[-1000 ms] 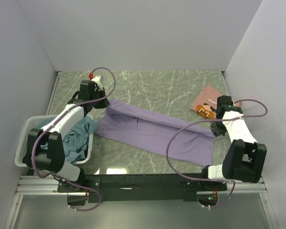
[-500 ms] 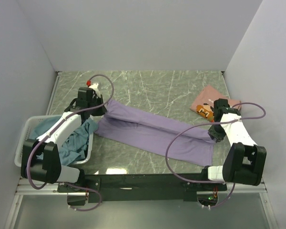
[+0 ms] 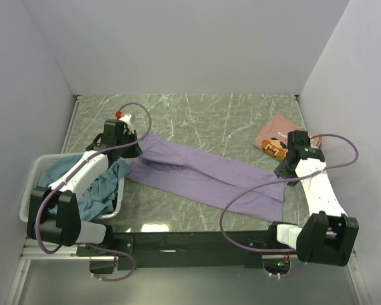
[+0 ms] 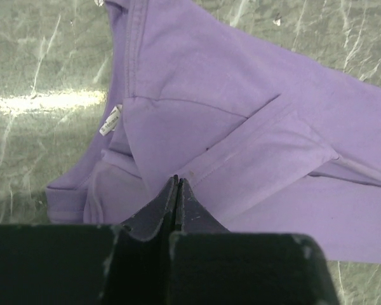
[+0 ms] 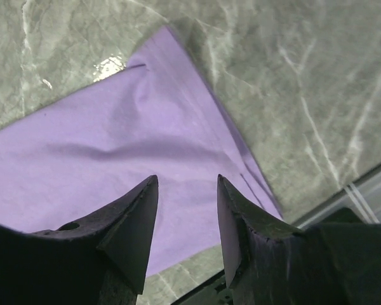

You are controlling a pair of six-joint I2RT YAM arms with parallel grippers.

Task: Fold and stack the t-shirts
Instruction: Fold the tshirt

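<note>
The lavender t-shirt (image 3: 203, 175) lies as a long folded band slanting from upper left to lower right on the marble table. My left gripper (image 3: 134, 147) is at its left end. In the left wrist view the jaws (image 4: 176, 180) are shut, with the shirt's (image 4: 241, 95) hem and creases meeting at the tips. My right gripper (image 3: 284, 170) hovers open and empty over the right end (image 5: 114, 140); its jaws (image 5: 187, 184) stand apart. The salmon-pink t-shirt (image 3: 280, 135) lies folded at the far right. The teal-blue t-shirt (image 3: 98, 184) is heaped in the basket. The red t-shirt is out of view.
The white slatted basket (image 3: 33, 190) stands at the left edge beside the left arm. White walls close in the table on three sides. The table's near edge and metal rail (image 5: 362, 190) lie just past the shirt's right corner.
The raised far edge of the lavender shirt has come down, so the band lies flatter and narrower. The right gripper has let go and risen. The left gripper has shifted slightly toward me.
</note>
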